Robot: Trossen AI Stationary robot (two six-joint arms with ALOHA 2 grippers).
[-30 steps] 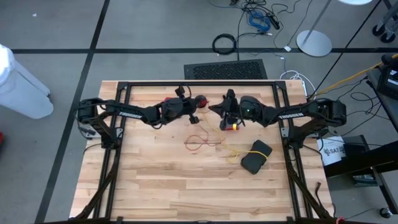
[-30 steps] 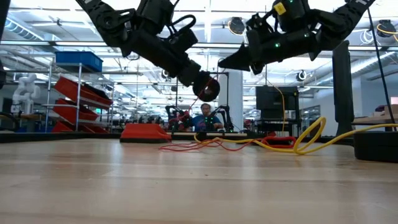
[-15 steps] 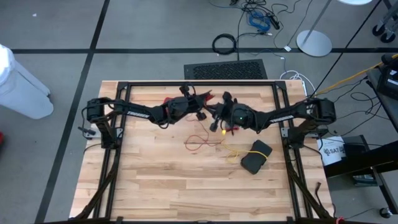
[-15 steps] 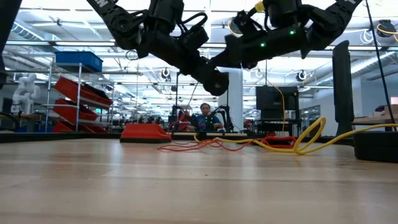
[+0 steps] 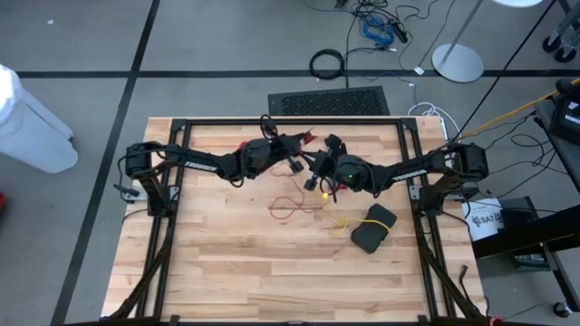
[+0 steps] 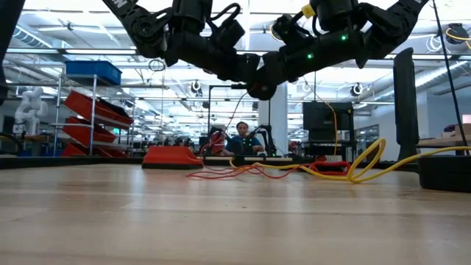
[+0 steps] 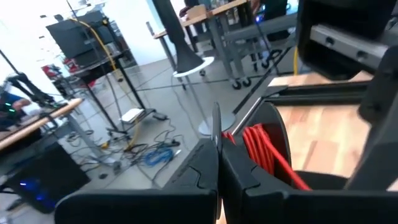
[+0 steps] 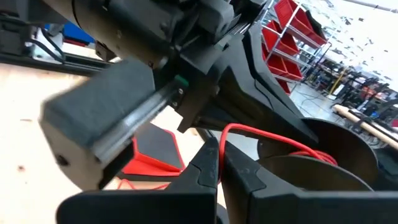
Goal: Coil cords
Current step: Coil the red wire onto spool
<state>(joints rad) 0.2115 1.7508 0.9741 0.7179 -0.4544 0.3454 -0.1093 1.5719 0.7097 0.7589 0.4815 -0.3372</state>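
A: High view first: both arms meet over the far middle of the wooden table [image 5: 236,272], the left gripper [image 5: 306,141] and right gripper [image 5: 319,161] almost nose to nose, well inside the black frame rails.

B: Fingers?

A: Left gripper's fingers are pressed together on a black reel [image 7: 273,146] wound with red cord. Right gripper's fingers [image 8: 208,163] are together too, and the red strand runs right at their tips; I cannot tell whether it is pinched.

B: Count the cords.

A: Two. The red cord [image 5: 292,206] lies loose on the wood at centre, the yellow cord [image 5: 339,222] curls just beside a black pouch [image 5: 372,227].

B: Room to move?

A: The whole near third of the boards is bare.

B: And beyond?

A: Low view shows a workshop, red bins [image 6: 88,118] on shelving, one person [image 6: 241,138] seated far back.
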